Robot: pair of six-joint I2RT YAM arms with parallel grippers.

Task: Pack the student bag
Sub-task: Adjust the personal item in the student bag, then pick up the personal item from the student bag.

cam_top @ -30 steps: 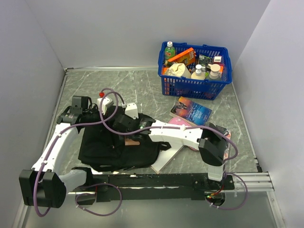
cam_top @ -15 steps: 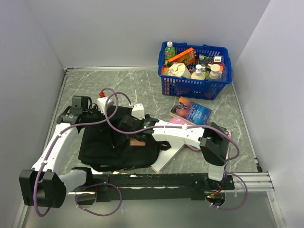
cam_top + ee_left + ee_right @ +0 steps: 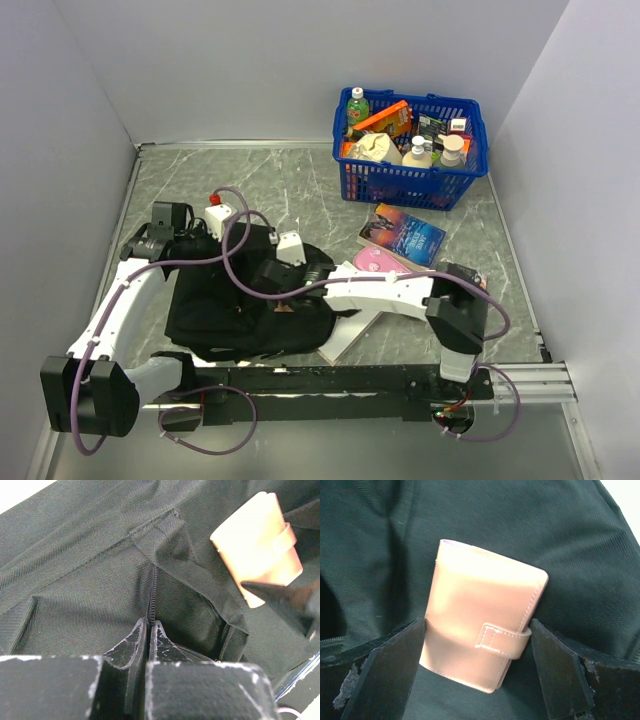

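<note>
Early stage: right gripper (image 3: 477, 626) is open, a pink wallet (image 3: 482, 635) between its fingers, student bag (image 3: 580, 555) fabric just beyond. Left gripper (image 3: 149, 632) fingers are pressed together, nipping the zipper seam (image 3: 153, 587). A book (image 3: 403, 235) lies unpacked, well apart.

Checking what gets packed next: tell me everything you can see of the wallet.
The wallet is small, pale pink and smooth like leather, with stitched edges and a strap tab folded over one edge, closed. It is between the right gripper's open fingers, over the black fabric of the bag. Whether it touches the fabric cannot be told.
</note>
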